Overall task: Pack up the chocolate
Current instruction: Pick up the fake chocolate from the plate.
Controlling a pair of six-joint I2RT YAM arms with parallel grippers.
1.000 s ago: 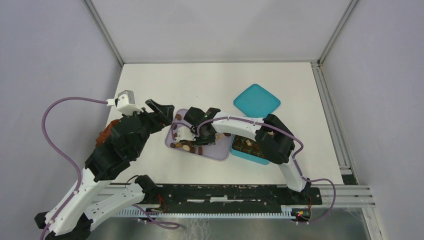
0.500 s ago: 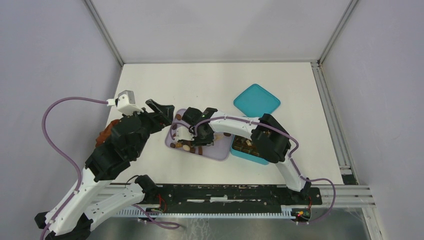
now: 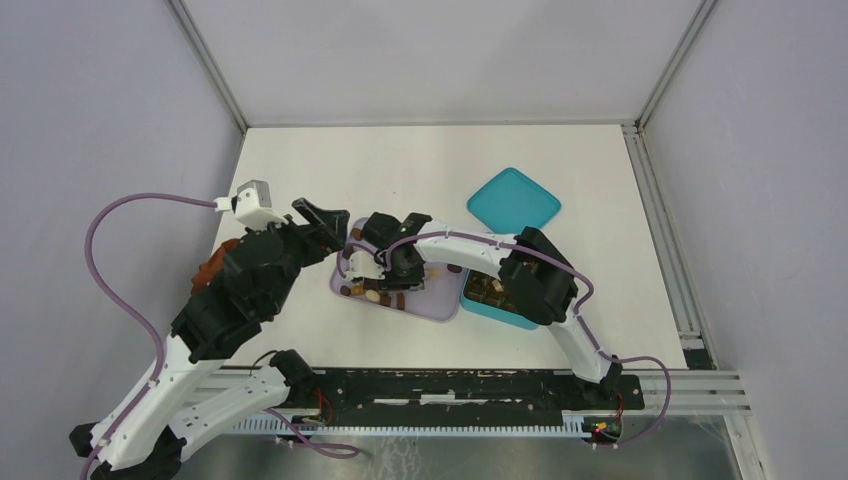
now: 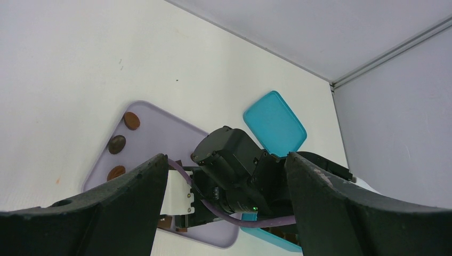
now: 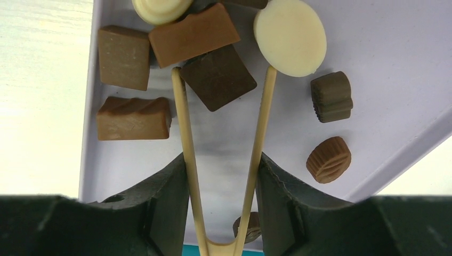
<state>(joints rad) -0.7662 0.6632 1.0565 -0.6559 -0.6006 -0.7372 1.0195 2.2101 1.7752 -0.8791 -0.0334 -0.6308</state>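
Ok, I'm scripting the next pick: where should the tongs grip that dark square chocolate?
Probably pinch the dark square chocolate by its left and right sides, tongs coming straight on as aimed. It lies flat between the tips, and the caramel block crowds its far edge.

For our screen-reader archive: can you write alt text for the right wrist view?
The right end effector holds pale tongs whose tips flank a dark brown square chocolate on a lavender tray, with other chocolates, brown and cream, around it.

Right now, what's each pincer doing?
Left pincer: open, empty.
Right pincer: shut on tongs, whose tips sit either side of a dark chocolate.
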